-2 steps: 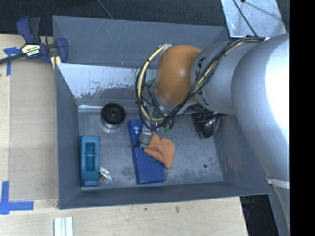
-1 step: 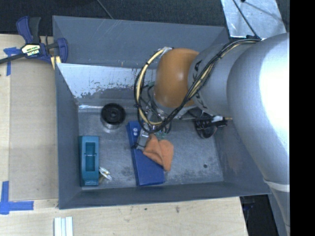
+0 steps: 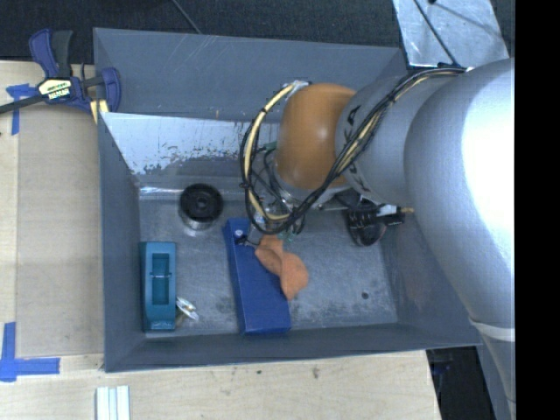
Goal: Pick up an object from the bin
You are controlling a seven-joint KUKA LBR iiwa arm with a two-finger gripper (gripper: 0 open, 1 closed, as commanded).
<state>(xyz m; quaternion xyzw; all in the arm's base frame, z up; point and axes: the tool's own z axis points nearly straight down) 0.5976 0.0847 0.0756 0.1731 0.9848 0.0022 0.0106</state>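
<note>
Inspection, left to right. A teal rectangular plastic box (image 3: 159, 285) lies flat by the left wall of the grey metal bin (image 3: 119, 261), with a small silvery scrap (image 3: 185, 309) touching its lower corner. A black round cap on a silver base (image 3: 201, 205) stands near the back. A long flat blue block (image 3: 255, 291) lies mid-floor with a soft orange lump (image 3: 285, 268) resting on it.

The gripper (image 3: 265, 220) hangs over the block's far end, just beside the lump. Cables and the orange wrist cover (image 3: 306, 138) mask it, so I cannot tell whether it is apart or together. A black object (image 3: 367, 221) lies to the right.

Judgement: nothing is lifted, so the grasp and the raise remain.
</note>
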